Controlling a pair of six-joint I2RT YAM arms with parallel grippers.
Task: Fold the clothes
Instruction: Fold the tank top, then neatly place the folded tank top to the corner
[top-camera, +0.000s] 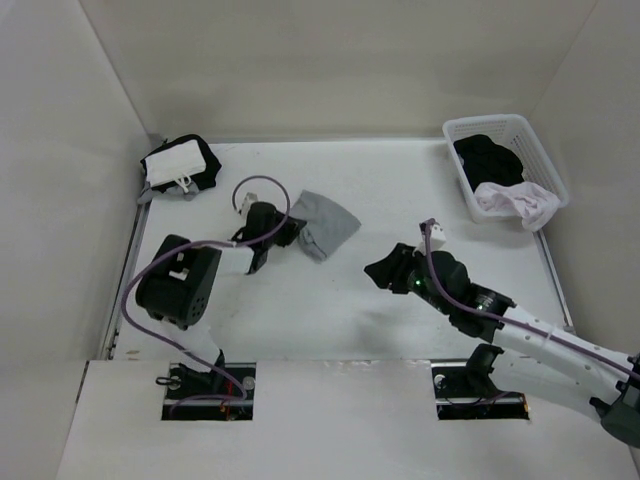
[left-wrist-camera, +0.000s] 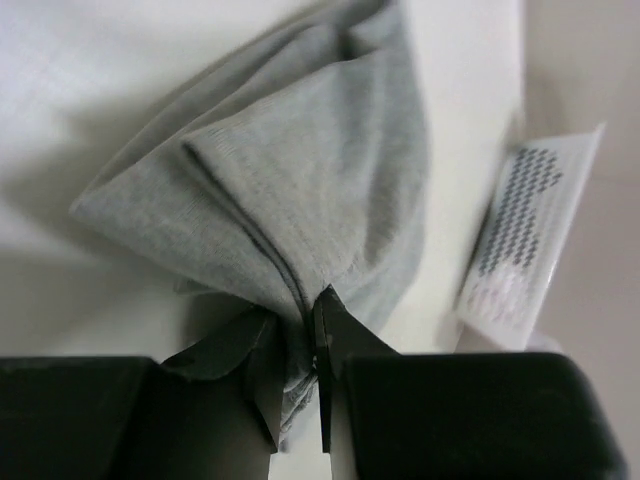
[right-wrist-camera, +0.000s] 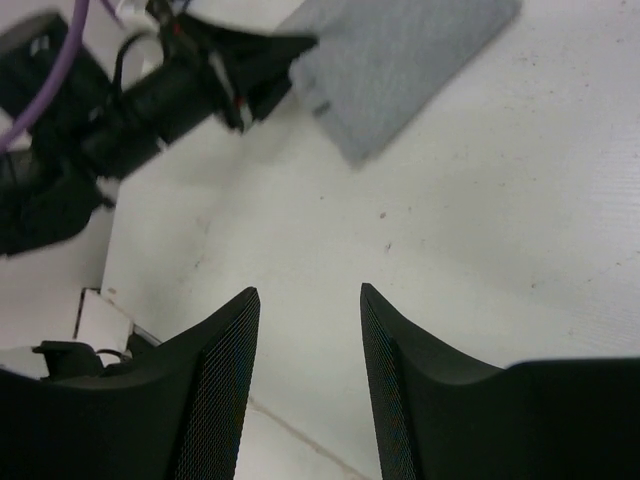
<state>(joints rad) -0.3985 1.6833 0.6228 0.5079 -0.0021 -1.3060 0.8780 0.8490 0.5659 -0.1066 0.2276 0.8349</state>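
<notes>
The grey top (top-camera: 330, 225) lies a little above the middle of the table (top-camera: 350, 320) in the top view, already doubled into a compact, lopsided wedge rather than spread flat. The left gripper (top-camera: 293, 232) sits at its left edge. In the left wrist view its jaws are pinched narrow on a bunched fold of the grey knit (left-wrist-camera: 300, 180), and the cloth fans out from the bite. The right gripper (top-camera: 378, 270) hangs lower right of the top, well apart from it, jaws wide and holding nothing; its own camera shows only bare table between the fingers (right-wrist-camera: 225, 380).

As a judgement, this garment is about done — at least one fold is in, and the shape is compact enough to be set aside now. A folded pile (top-camera: 180, 165) of black and white cloth rests in the upper left corner. The white lattice basket (top-camera: 484, 121) at upper right holds dark and pale garments (top-camera: 500, 175) — so more folding is probably left.
</notes>
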